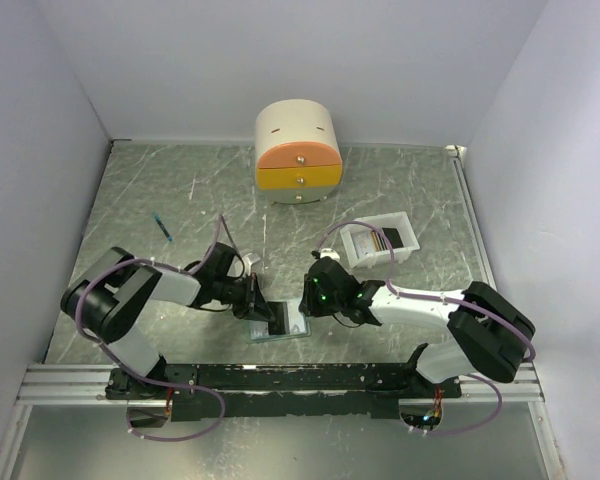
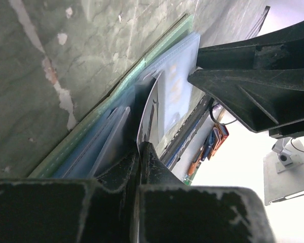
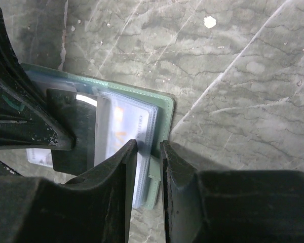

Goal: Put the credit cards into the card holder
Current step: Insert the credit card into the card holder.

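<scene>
At the far edge of the grey-green marbled table (image 1: 420, 190) stands a round drawer box (image 1: 298, 150), cream on top, an orange drawer above a yellow one. Nearer, to its right, a white tray (image 1: 358, 256) sits at an angle. A blue pen (image 1: 162, 227) lies over on the left, well apart from both. White walls (image 1: 280, 50) close in three sides

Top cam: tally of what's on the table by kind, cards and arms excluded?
Drawer box: 1
White tray: 1
Card holder: 1
Blue pen: 1
Total: 4
</scene>
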